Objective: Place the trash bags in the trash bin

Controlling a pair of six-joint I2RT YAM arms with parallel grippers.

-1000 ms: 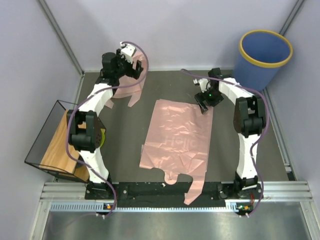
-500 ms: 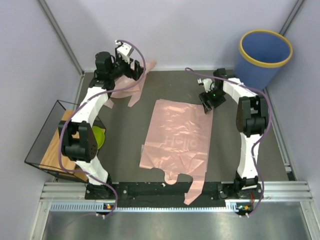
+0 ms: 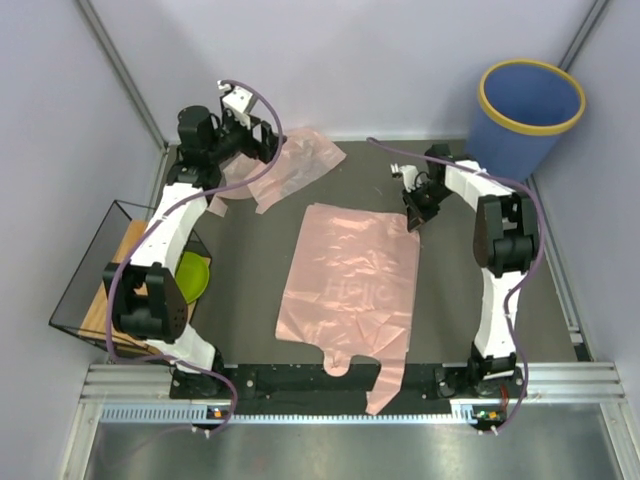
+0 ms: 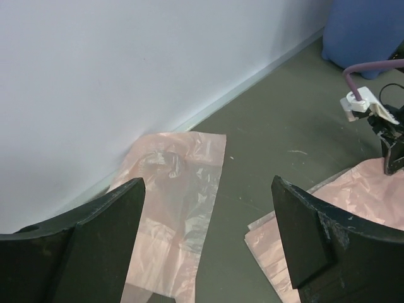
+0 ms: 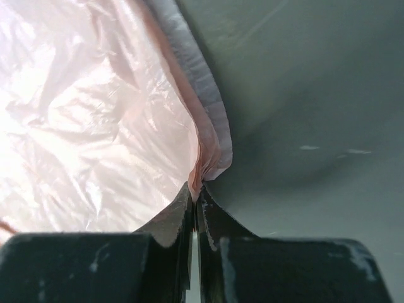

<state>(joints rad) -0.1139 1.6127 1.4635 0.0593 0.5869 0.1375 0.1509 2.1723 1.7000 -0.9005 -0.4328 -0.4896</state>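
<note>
Right claw (image 5: 194, 192): clamped on trash bag (image 3: 350, 280) corner
Left claw (image 4: 207, 208): wide open
Handling: flimsy, slippery; pinch folded edge

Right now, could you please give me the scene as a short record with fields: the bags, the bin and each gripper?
bag count: two, pale pink, neither in the bin
central bag: spread flat, white lettering visible
rear bag: crumpled, against the back wall
trash bin: upright, far right corner, no bag inside
right gripper: shut on the far right corner of the central bag
left gripper: open, above the rear bag, holding nothing
</note>
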